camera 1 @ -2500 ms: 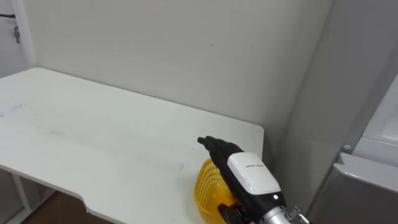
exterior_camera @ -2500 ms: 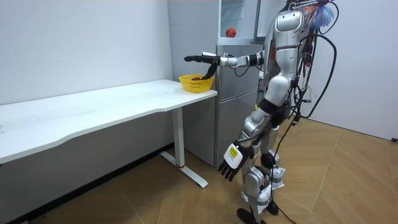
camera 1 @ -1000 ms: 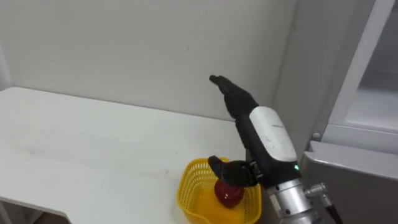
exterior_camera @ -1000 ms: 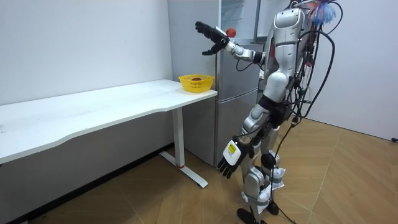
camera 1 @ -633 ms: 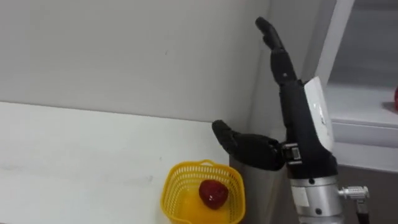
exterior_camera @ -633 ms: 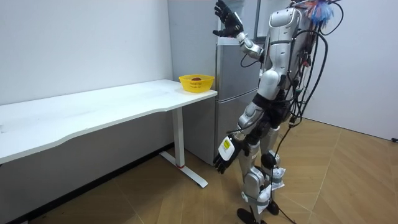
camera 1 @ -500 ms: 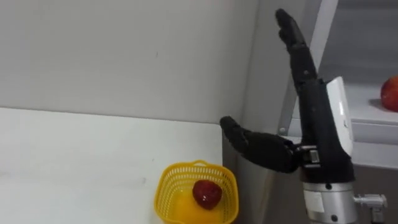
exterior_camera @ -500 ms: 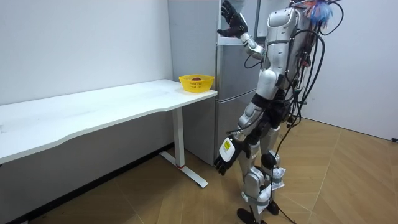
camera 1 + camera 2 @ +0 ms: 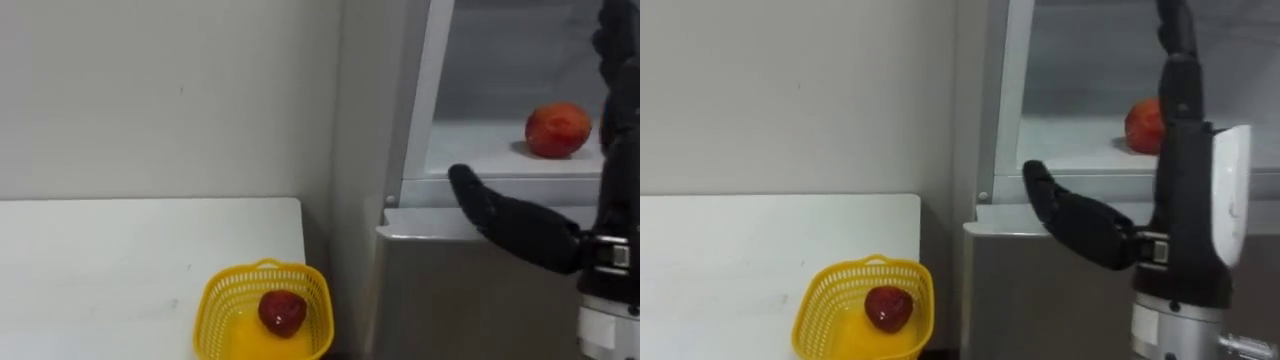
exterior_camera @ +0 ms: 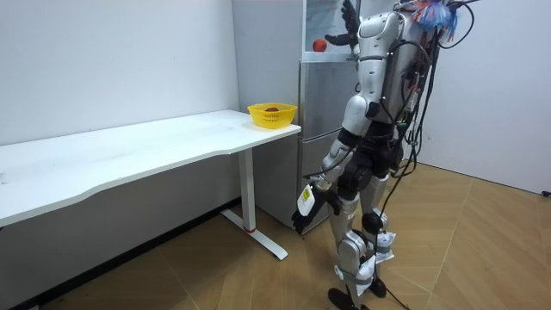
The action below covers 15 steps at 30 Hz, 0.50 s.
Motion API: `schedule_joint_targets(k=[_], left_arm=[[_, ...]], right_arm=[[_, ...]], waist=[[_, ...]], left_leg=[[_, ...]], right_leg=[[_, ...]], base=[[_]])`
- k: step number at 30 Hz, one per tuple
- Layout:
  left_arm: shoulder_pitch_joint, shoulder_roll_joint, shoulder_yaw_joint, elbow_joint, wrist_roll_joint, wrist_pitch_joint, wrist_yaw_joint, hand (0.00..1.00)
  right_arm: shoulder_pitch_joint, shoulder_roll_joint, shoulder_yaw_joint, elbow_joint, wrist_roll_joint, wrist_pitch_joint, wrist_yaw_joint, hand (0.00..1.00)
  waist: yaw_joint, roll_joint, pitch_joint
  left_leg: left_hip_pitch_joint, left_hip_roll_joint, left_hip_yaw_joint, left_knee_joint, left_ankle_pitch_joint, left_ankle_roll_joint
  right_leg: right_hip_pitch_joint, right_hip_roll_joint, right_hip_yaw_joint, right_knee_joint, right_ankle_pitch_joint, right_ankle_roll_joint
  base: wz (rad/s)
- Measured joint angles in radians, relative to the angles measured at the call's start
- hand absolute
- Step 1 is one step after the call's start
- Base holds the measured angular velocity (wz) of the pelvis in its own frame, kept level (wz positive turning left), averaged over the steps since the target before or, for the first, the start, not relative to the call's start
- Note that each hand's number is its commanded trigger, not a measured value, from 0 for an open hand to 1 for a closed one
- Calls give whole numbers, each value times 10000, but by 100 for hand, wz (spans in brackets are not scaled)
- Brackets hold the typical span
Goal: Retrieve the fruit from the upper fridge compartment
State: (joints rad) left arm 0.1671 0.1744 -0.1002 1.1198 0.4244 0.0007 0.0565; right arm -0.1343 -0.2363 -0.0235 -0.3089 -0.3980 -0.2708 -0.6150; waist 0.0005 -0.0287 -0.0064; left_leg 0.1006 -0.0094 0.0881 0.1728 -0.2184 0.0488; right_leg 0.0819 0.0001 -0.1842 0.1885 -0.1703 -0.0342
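The right hand (image 9: pixel 1182 175) is raised before the fridge (image 9: pixel 450 300), fingers straight and upward, thumb spread wide, holding nothing. The left hand (image 10: pixel 304 209) hangs by the thigh, fingers relaxed. On the tabletop (image 9: pixel 120 260), a yellow basket (image 9: pixel 215 318) holds a red fruit (image 9: pixel 282 312). Beyond, a second red fruit (image 9: pixel 558 130) sits on the open upper fridge shelf (image 9: pixel 480 160).

Right hand (image 9: pixel 1185 190), before the fridge (image 9: pixel 1060 300): black fingers and thumb, 1 white plate on the back, silver cylinder at the wrist. Left hand (image 10: pixel 305 209), low by the fridge's lower door: dark, with a white-and-yellow tag. Torso and limbs silver-grey, joints black. Black cables loop down the back on the side away from the fridge; blue and red strands at the head.
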Motion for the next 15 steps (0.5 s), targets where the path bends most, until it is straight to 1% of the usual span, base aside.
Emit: schedule_joint_targets(k=[2, 3, 4, 5, 6, 8, 9, 10, 11, 12, 14, 15], left_arm=[[5, 1, 33, -3, 10, -33, -5, 0], [7, 5, 41, -3, 10, -44, -14, 0], [39, 5, 145, -34, 12, -95, -51, 0], [83, 14, 298, -61, 11, -152, -93, 0], [111, 20, 367, -72, 17, -175, -126, 0], [233, 40, 619, -95, 17, -180, -276, 0], [238, 40, 675, -98, 17, -180, -291, 0], [237, 42, 772, -102, 19, -180, -295, 0], [236, 65, 800, -105, 17, -179, -297, 0], [237, 83, 798, -105, 16, -177, -304, 0], [222, 182, 805, -121, 20, -154, -342, 0], [214, 221, 805, -134, 20, -151, -380, 0]], right_arm=[[74, -16, -543, 0, 35, -2, -264, 0], [73, -39, -679, 0, 84, -7, -286, 0], [67, -108, -1014, 17, 226, -14, -290, 0], [51, -275, -1364, 70, 516, -19, -344, 0], [29, -390, -1507, 123, 676, -19, -397, 0], [-16, -837, -1948, 319, 1353, 13, -574, 0], [-17, -912, -2056, 337, 1473, 23, -589, 0], [-18, -970, -2256, 340, 1667, 39, -594, 0], [-19, -989, -2420, 345, 1770, 84, -605, 0], [-18, -1042, -2447, 364, 1807, 120, -640, 0], [-108, -1420, -2537, 970, 2156, 124, -642, 0], [-138, -1520, -2569, 1149, 2276, 206, -620, 0]], waist=[[-66, -5, -2], [-90, -4, -2], [-130, -33, -9], [-134, -56, -8], [-136, -75, 1], [-145, -186, 42], [-167, -189, 42], [-214, -265, 88], [-224, -310, 99], [-227, -336, 107], [-244, -447, 100], [-237, -510, 81]], left_leg=[[-9, 4, 9, -16, 0, 0], [-9, 4, 9, -20, 0, 0], [-7, 1, 14, -20, 1, -1], [18, -1, 46, -29, 2, -2], [55, -2, 65, -31, 3, -2], [157, -1, 157, -44, 5, -3], [155, -9, 156, -42, 5, -3], [152, -12, 156, -42, 5, -3], [147, -16, 153, -42, 5, -2], [144, -17, 149, -42, 5, -2], [123, -22, 96, -42, 4, 0], [115, -25, 85, -42, 4, 1]], right_leg=[[-21, -4, 41, -3, 0, 0], [-24, -3, 50, -5, 0, 0], [-16, 0, 56, -10, 0, 0], [2, 14, 91, -25, -1, 1], [20, 22, 121, -29, -2, 1], [58, 33, 207, -36, -10, 7], [57, 30, 209, -42, -11, 9], [48, 30, 223, -52, -14, 12], [47, 30, 227, -70, -16, 15], [49, 31, 222, -78, -16, 16], [70, 31, 197, -130, -13, 15], [72, 26, 196, -138, -12, 16]], base=[[-2], [0], [0], [0], [-7], [-11], [-6], [0], [0], [-3], [0], [5]])
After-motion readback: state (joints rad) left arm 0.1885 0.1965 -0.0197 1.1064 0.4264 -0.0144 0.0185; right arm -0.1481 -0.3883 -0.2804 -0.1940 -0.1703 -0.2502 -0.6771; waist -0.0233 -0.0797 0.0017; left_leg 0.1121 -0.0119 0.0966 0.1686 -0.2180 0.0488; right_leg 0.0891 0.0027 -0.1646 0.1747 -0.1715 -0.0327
